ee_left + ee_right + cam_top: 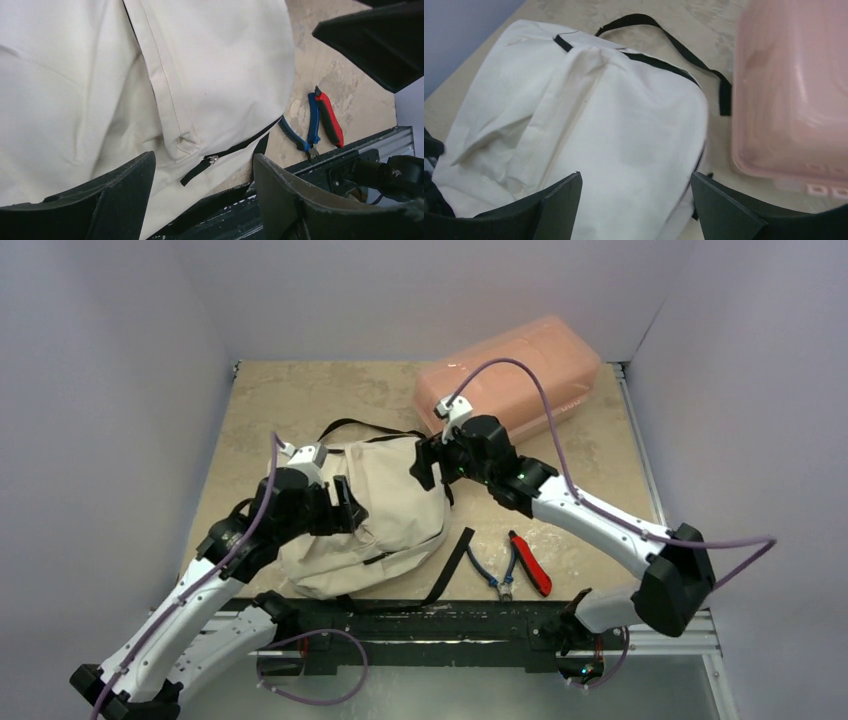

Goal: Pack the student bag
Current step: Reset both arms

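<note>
The student bag (390, 505), cream-beige with black straps, lies slumped on the table's left half. My left gripper (352, 512) is open over its left side. In the left wrist view the open gripper (204, 157) hangs above the bag (210, 65) near a black zip with a small metal pull (213, 159). My right gripper (428, 462) is open over the bag's upper right part. In the right wrist view the open gripper (635, 175) frames the bag's fabric (599, 115) and holds nothing.
A translucent pink plastic box (510, 370) stands at the back right, close to the bag, and shows in the right wrist view (794, 90). Blue-handled pliers (490, 575) and a red-handled tool (530, 562) lie right of the bag near the front rail (450, 620). A black strap (674, 42) loops behind the bag.
</note>
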`<state>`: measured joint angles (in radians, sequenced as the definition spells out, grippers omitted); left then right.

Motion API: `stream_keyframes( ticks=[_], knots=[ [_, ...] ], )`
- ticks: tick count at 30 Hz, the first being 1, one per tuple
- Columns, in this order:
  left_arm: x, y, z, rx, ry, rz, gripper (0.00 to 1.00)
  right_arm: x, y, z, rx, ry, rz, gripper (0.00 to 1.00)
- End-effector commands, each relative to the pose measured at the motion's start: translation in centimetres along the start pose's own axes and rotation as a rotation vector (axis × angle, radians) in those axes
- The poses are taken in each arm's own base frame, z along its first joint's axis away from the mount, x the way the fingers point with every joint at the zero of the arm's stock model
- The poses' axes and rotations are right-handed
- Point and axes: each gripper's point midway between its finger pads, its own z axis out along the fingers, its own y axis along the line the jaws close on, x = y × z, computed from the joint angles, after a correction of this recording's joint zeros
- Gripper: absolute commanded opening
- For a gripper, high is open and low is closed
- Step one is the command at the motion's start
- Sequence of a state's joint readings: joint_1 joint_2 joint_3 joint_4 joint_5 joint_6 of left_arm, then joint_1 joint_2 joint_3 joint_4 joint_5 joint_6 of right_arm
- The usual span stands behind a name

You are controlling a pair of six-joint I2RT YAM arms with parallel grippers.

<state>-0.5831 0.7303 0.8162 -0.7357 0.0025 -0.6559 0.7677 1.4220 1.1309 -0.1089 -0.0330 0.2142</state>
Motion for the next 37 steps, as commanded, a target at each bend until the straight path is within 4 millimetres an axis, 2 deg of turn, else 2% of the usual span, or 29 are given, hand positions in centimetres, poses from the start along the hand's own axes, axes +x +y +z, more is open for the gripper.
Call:
stream_keyframes(
  ticks=[1,5,7,10,12,14,18,24,33,37],
  knots=[
    [-6.8,-1.2,-5.6,-0.017,-0.241,0.125,0.72,-6.0,-2.4,-6.9,0.181,-0.212,0.044,0.85],
    [-12.3,-2.0,-11.7,-0.032,-0.484,0.183,0.73,-10.3,-5.3,-13.5,0.378,-0.358,0.011,0.90],
    [-14.0,-2.2,-14.3,-0.036,-0.581,0.199,0.73,-11.8,-6.7,-16.6,0.474,-0.426,0.024,0.91],
    [-15.6,-2.3,-17.7,-0.035,-0.693,0.213,0.73,-13.4,-7.5,-21.3,0.541,-0.515,0.033,0.92],
    [-16.3,-2.2,-19.2,-0.036,-0.749,0.213,0.73,-13.9,-7.8,-23.7,0.560,-0.561,0.033,0.92],
    [-16.6,-2.0,-20.1,-0.038,-0.787,0.217,0.73,-14.0,-8.0,-25.8,0.571,-0.608,0.047,0.99],
    [-16.9,-1.6,-21.1,-0.056,-0.816,0.213,0.73,-14.2,-8.4,-29.1,0.590,-0.679,0.067,0.99],
    [-16.7,-1.2,-21.8,-0.066,-0.824,0.203,0.73,-14.0,-8.5,-31.1,0.593,-0.704,0.083,0.99],
    [-16.0,-0.8,-22.2,-0.069,-0.812,0.189,0.73,-13.6,-8.4,-32.0,0.573,-0.741,0.107,0.99],
    [-15.8,-0.6,-22.2,-0.074,-0.808,0.191,0.73,-13.2,-9.2,-32.3,0.615,-0.773,0.183,0.99]
  ],
)
